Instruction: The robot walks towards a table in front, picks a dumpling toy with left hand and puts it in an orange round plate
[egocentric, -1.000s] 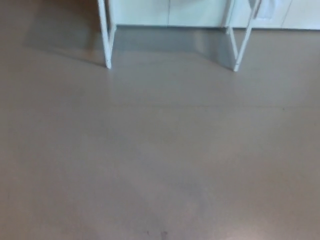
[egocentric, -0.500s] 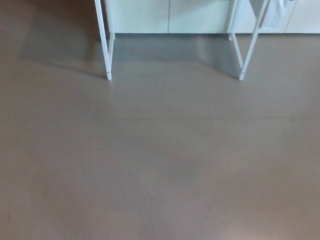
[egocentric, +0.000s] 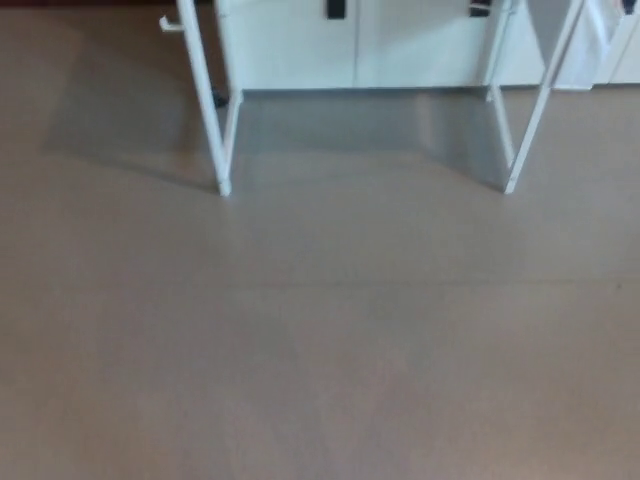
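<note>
Only the lower part of a table shows in the head view: a white left leg (egocentric: 207, 110) and a white right leg (egocentric: 535, 110) standing on the floor at the top of the picture. The tabletop is out of the frame above. No dumpling toy and no orange plate can be seen. Neither of my hands shows.
Grey-brown floor (egocentric: 320, 340) fills most of the view between me and the table legs. Behind the legs runs a row of white cabinets (egocentric: 360, 45) with dark handles. The table's shadow lies on the floor under and left of the legs.
The whole picture has shifted downward: the table legs and cabinets sit lower and look larger now, so the camera has moved closer or tilted up. Nothing else has moved.
</note>
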